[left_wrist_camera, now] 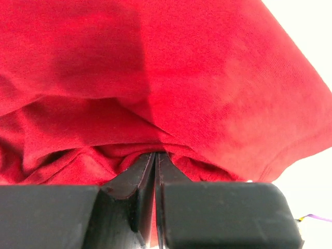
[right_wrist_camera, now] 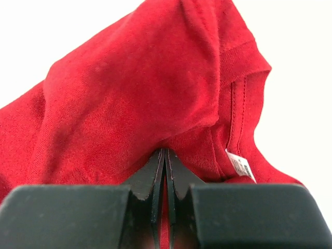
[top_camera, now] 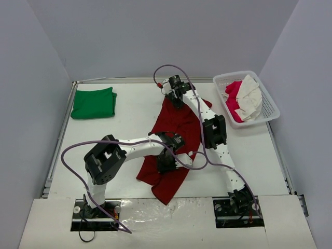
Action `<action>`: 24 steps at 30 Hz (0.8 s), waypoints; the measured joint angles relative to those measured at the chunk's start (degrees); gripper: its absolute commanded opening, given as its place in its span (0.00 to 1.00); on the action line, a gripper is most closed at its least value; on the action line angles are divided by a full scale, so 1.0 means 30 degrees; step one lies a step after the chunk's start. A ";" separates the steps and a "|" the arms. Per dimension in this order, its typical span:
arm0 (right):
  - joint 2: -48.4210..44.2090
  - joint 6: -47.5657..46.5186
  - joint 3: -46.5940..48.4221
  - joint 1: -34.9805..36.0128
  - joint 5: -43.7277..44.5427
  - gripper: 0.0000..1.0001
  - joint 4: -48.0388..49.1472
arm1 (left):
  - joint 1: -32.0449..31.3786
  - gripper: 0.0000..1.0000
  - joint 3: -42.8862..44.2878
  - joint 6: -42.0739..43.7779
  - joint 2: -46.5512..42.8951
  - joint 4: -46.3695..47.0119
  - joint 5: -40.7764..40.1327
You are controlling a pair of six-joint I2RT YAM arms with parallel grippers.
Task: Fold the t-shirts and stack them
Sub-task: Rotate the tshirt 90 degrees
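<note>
The dark red t-shirt lies crumpled and stretched across the middle of the table. My left gripper is shut on its near part; in the left wrist view the red cloth runs pinched between the jaws of my left gripper. My right gripper is shut on the shirt's far end, and the right wrist view shows my right gripper clamped on the red shirt beside the collar with its white label. The green t-shirt lies folded at the far left.
A white basket at the far right holds pink and cream cloth. Purple cables loop from both arms over the table. Grey walls close in the left, back and right sides.
</note>
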 measured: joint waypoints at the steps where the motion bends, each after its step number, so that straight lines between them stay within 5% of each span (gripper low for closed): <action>1: 0.0000 -0.0015 0.0000 0.0087 -0.0080 0.00 0.0080 | -0.0211 0.02 0.0015 -0.0131 0.0022 -0.0007 0.0299; 24: -0.0109 -0.0612 -0.0095 0.1151 -0.0962 0.03 0.1960 | -0.1923 0.02 0.1880 -0.1253 0.1443 -0.0015 0.5180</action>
